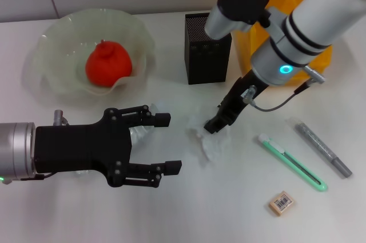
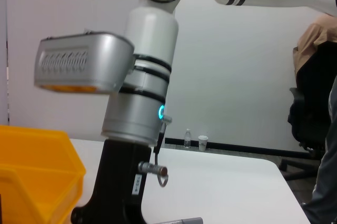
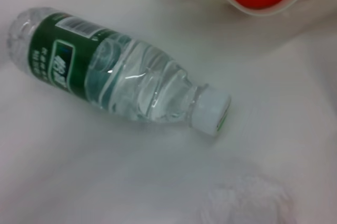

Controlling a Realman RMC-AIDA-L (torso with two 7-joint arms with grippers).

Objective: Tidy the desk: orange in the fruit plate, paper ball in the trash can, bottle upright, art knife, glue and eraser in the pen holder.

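The orange point(image 1: 108, 64) already lies in the fruit plate point(image 1: 52, 84) at the far left, so this part of the task looks done. The right gripper point(image 1: 216, 124) is lowered onto the paper ball point(image 1: 207, 139) in the middle of the surface point(image 1: 240, 220), in front of the pen holder point(image 1: 207, 48). Its dark fingers touch the top of the wad, but I cannot tell whether they are closed on it. I think it is there to take the ball to the trash can point(image 1: 273, 20), which stands just behind this arm, at the far right.

The left gripper point(image 1: 159, 143) hovers at the near left with its fingers spread wide. The bottle point(image 3: 113, 79) lies on its side under it, so the open fingers are probably ready to take it and set it upright.

The art knife point(image 1: 293, 162), the glue point(image 1: 322, 148) and the eraser point(image 1: 281, 202) wait at the near right, apart from each other, not yet in the pen holder.
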